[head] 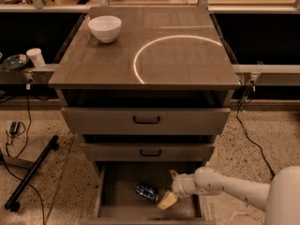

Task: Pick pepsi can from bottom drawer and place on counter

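Note:
The pepsi can [147, 192] lies on its side on the floor of the open bottom drawer [123, 211], near the middle. My gripper [169, 188] is down inside the drawer just to the right of the can. It is open: one tan finger [167, 201] points down and left, close to the can's right end, and the other shows higher up. Nothing sits between the fingers. The white arm reaches in from the lower right. Above the drawers, the counter [178, 55] carries a bright ring of reflected light.
A white bowl [104, 28] stands at the counter's back left. Both upper drawers [146, 120] are partly pulled out and overhang the bottom drawer. A black stand leg [32, 171] and cables lie on the floor to the left. A paper cup [35, 57] sits on the left shelf.

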